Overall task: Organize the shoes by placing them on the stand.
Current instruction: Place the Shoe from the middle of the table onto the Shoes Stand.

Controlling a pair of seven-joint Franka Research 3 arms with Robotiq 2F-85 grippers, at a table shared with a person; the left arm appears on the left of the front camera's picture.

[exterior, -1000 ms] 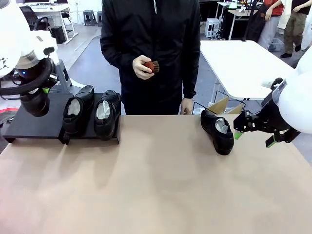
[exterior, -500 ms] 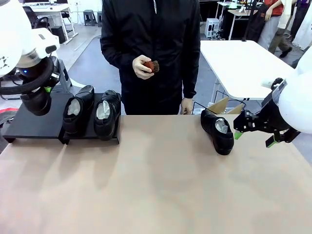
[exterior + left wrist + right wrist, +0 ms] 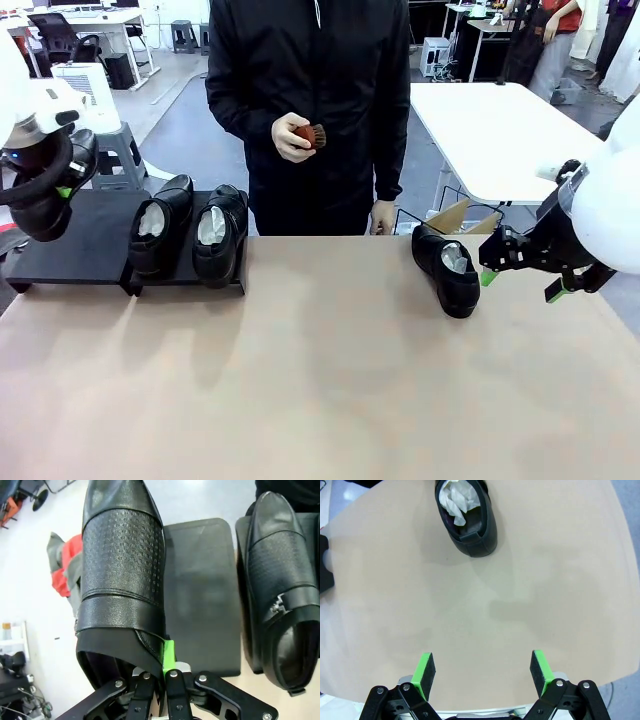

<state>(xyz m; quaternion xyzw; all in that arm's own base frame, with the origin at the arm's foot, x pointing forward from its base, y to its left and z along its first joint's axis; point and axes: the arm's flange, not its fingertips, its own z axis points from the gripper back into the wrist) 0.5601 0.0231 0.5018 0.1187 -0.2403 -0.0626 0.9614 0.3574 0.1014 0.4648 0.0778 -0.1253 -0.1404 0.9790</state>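
Left gripper (image 3: 163, 666) is clamped on the collar of the held shoe (image 3: 122, 565), apparently hovering above the stand's (image 3: 202, 605) bare section; two shoes (image 3: 216, 240) sit at the stand's 3 o'clock end; right gripper (image 3: 482, 672) gapes wide, the lone shoe (image 3: 468, 525) on the table (image 3: 545, 595) at its 12 o'clock.

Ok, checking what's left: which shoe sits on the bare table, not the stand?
The shoe by the right gripper. Two others sit on the stand; a fourth shoe hangs in the left gripper.
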